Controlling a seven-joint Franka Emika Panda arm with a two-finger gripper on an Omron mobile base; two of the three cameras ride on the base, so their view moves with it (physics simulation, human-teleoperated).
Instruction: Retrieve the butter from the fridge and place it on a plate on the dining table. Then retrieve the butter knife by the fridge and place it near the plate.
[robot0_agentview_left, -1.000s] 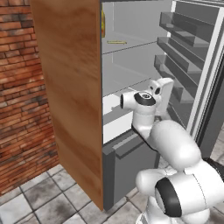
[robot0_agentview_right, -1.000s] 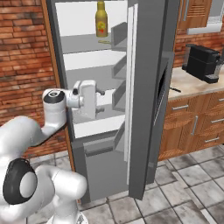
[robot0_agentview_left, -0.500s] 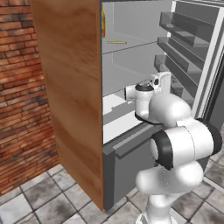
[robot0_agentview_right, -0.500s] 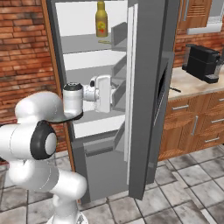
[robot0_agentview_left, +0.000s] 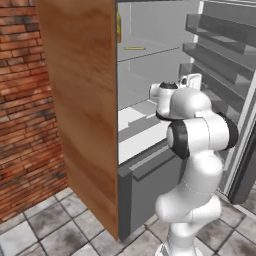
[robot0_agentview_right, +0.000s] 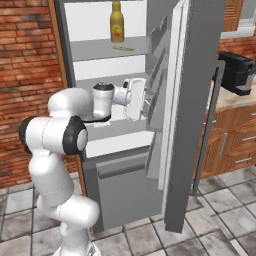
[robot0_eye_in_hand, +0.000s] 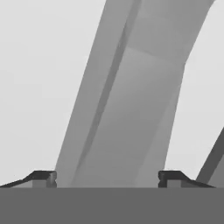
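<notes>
Jaws parted, empty; yellow bottle on fridge shelf.

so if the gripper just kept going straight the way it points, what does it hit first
Probably a grey shelf on the inside of the open fridge door: the hand view shows that slanted grey bar dead ahead between the open gripper tips. How far off it is is unclear.

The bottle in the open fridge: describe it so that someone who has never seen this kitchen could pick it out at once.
Find the tall grey fridge with its door swung open, beside the brick wall. Look at its top white shelf, above the robot's arm. The bottle stands upright there, amber-yellow with a red label; the only other thing on that shelf is a thin yellowish strip lying flat in front of it.
</notes>
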